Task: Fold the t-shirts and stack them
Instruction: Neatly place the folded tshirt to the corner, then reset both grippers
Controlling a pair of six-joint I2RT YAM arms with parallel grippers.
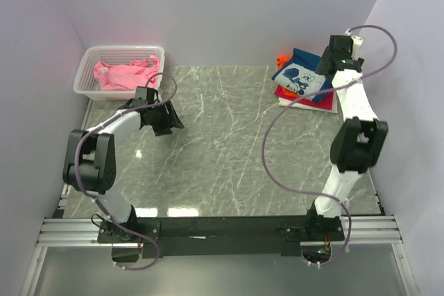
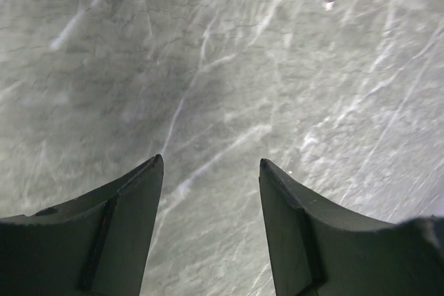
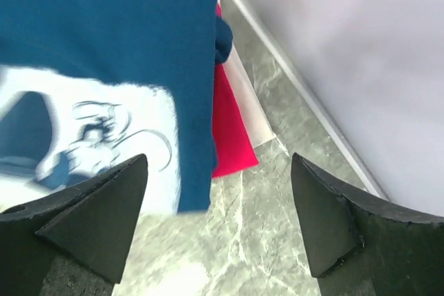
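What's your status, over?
Left gripper open, right gripper open, both empty. Navy t-shirt folded atop stack, far right. Pink t-shirt in basket. Nothing blocking.

Surface [image 1: 222, 143]: glossy grey-green marble look with white veins, running from the back wall to the near frame.
Back wall [image 1: 222, 12]: plain, pale lilac-white; it meets the surface in a straight line.
Left wall [image 1: 31, 102]: same pale tone, a little shaded.
Right wall [image 1: 416, 102]: same tone, with a white strip [image 3: 300, 86] along its foot.
Light: from above, with soft bright patches [image 1: 182, 211] on the surface near the front edge.
Frame [image 1: 76, 230]: silver rails at the near edge, with a black crossbar [image 1: 222, 227] between them.
Below: dull grey panel [image 1: 222, 275].
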